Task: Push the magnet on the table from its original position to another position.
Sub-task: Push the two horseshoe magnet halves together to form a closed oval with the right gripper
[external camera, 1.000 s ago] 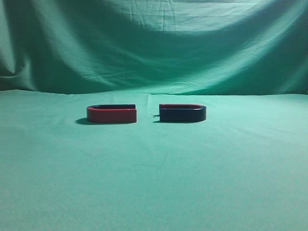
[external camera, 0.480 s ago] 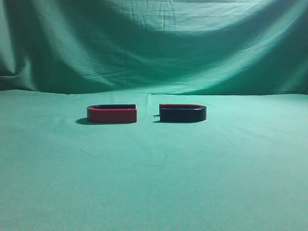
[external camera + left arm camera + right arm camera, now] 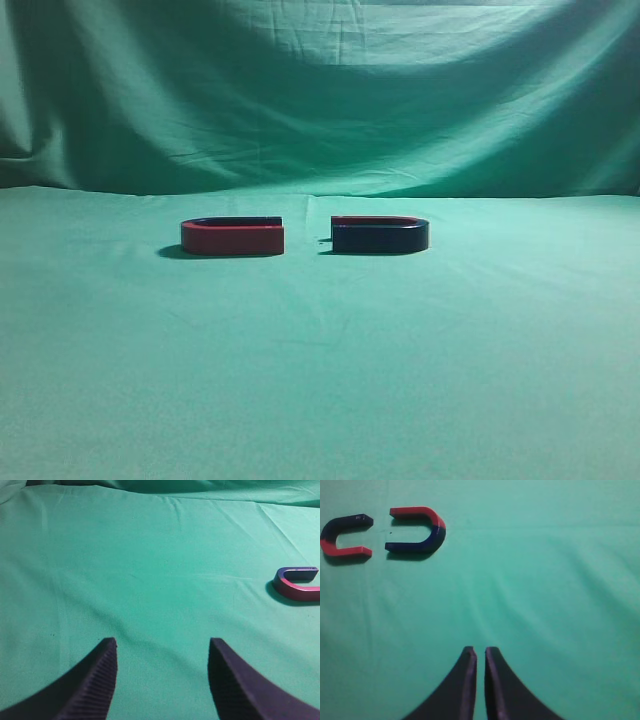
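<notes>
Green table point(image 3: 320, 380) spreads around the magnets point(image 3: 380, 236); left pincer point(image 3: 162, 647) spread, right pincer point(image 3: 480, 652) pressed together.

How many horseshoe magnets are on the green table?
2. The red-faced magnet lies left of middle on the table, and the dark magnet lies just to its right, with a small gap between their open ends. None looks hidden.
</notes>
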Robot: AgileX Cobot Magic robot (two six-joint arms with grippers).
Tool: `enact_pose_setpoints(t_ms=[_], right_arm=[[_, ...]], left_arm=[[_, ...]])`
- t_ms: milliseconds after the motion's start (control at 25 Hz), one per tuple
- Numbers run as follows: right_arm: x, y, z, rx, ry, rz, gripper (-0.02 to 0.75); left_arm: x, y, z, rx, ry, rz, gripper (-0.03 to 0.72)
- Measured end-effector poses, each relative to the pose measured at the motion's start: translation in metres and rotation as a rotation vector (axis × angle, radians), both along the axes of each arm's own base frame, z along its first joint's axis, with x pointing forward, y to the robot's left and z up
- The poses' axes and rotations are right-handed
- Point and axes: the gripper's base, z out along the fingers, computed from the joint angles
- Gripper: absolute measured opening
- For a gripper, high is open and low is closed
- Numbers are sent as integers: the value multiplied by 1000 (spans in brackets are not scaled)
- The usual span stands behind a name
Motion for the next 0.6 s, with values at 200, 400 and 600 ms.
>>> enact_pose_setpoints(t_ms=[200, 400, 600], right_arm=[[32, 32, -7, -13, 53, 124, 490], [71, 63, -24, -71, 132, 160, 490], [102, 101, -50, -110, 182, 210, 490]], left_arm=[[0, 0, 0, 0, 0, 0, 372], [0, 0, 0, 0, 0, 0, 372], [0, 0, 0, 0, 0, 0, 372]])
